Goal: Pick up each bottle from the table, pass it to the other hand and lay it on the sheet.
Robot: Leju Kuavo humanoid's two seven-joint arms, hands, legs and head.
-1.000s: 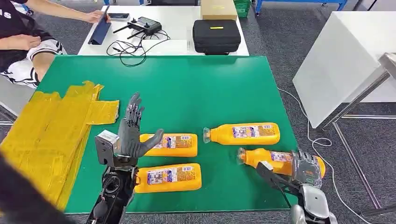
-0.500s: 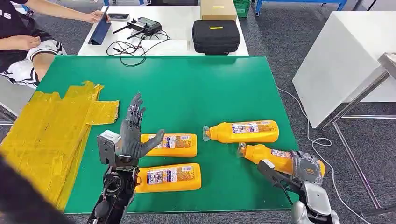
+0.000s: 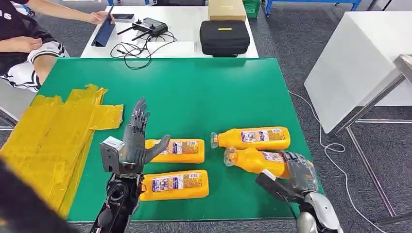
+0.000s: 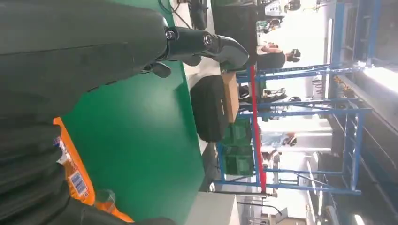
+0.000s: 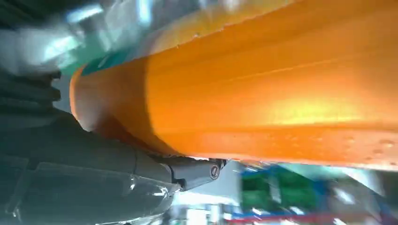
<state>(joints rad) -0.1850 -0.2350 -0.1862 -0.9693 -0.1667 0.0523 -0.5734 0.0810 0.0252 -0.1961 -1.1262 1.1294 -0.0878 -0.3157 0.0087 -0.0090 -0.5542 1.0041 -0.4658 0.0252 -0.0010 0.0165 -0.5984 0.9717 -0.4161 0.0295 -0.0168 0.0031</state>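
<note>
1. Progress: no bottle lies on the yellow sheet (image 3: 48,136) yet, so I judge the task to be at its first pick. All four orange bottles remain over the green table (image 3: 194,92).

2. Right hand (image 3: 296,174) is wrapped round the base end of one bottle, the held bottle (image 3: 255,161); fingers closed over its body. The right wrist view backs this: orange body (image 5: 263,93) pressed against the palm. Its cap end points away from the hand, toward the left hand. Whether it is fully clear of the table, cannot tell.

3. Left hand (image 3: 138,141) is raised, fingers spread and upright, thumb out, holding nothing. I read it as waiting to receive.

4. Other bottles: far bottle (image 3: 251,138) lies just beyond the right hand, close to the held bottle. The middle bottle (image 3: 177,151) lies just behind the left hand's thumb; the near bottle (image 3: 175,184) lies beside the left wrist.

5. Left to do: the handover, the laying down, then three more bottles.

6. Change against the earlier frames: the right hand and its bottle have shifted inward toward the left hand, and the cap end has swung closer to the far bottle. Left hand much the same. The three loose bottles have hardly moved.
</note>
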